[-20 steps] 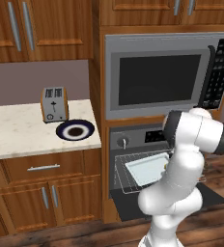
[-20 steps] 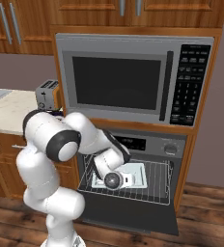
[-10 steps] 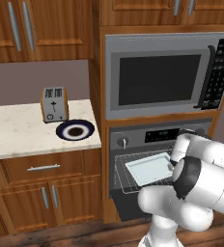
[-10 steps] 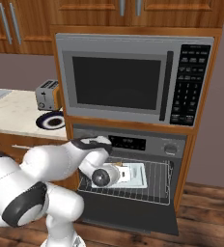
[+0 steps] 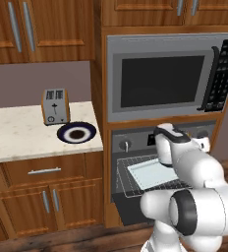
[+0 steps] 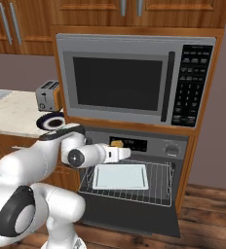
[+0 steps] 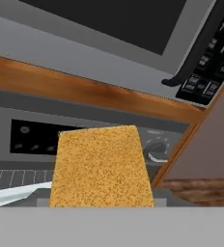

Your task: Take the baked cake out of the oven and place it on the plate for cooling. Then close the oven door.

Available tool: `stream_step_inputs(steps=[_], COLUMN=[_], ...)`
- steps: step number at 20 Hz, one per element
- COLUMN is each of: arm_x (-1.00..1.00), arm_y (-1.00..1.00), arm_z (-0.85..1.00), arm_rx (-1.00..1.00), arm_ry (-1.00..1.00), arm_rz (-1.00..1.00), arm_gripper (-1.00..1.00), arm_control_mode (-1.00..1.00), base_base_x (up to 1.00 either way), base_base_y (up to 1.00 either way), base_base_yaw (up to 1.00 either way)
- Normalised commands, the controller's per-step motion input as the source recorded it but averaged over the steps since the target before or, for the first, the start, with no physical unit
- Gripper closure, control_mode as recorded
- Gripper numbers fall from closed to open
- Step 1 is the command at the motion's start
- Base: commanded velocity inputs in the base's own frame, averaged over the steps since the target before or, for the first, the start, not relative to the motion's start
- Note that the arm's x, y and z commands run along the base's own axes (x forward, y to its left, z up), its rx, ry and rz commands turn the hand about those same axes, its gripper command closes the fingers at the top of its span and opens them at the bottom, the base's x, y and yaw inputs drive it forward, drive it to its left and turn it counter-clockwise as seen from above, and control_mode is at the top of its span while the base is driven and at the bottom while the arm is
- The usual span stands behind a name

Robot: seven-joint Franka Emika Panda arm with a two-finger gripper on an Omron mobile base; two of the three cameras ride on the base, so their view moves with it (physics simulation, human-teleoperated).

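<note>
The baked cake (image 7: pixel 100 168), a tan-golden square block, looms close in the hand view before the oven's dark display strip. In the right base view the cake (image 6: pixel 117 143) sits at the tip of my gripper (image 6: pixel 120 148), which is shut on it, level with the oven (image 6: pixel 156 146) control panel and above the rack. From the left, my gripper (image 5: pixel 202 142) is in front of the oven (image 5: pixel 135 142) panel. The oven door (image 6: pixel 129 216) hangs open and lowered. The plate (image 5: pixel 62 133) (image 6: pixel 41 122) lies bare on the counter, in front of the toaster.
A pale baking tray (image 6: pixel 121 176) (image 5: pixel 150 173) rests on the pulled-out wire rack. The microwave (image 6: pixel 120 82) (image 5: pixel 160 78) sits right above the oven. A toaster (image 5: pixel 55 106) (image 6: pixel 47 95) stands behind the plate. Wood cabinets hang overhead.
The hand has risen from the tray inside the oven to the height of the control panel, carrying the cake, and the arm has swung around.
</note>
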Motion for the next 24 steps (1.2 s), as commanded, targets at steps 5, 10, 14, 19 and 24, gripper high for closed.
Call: stream_step_inputs(steps=[5,10,14,19,24], arm_x=[-0.48,-0.48,-0.4,-0.36,-0.38], arm_y=[-0.03,0.0,-0.02,-0.14,-0.11], arm_z=[0.64,0.59,0.73,0.85,0.82], arm_rx=[0.0,0.0,0.02,0.08,0.15], arm_ry=[0.09,0.19,0.28,0.32,0.31], arm_rz=[0.0,0.0,0.0,0.0,0.02], arm_gripper=[1.0,1.0,1.0,1.0,1.0], arm_control_mode=[-1.0,-1.0,-1.0,-1.0,-1.0], base_base_x=[0.0,0.0,0.0,0.0,0.0], base_base_y=[0.0,0.0,0.0,0.0,0.0], base_base_yaw=[0.0,0.0,0.0,0.0,0.0])
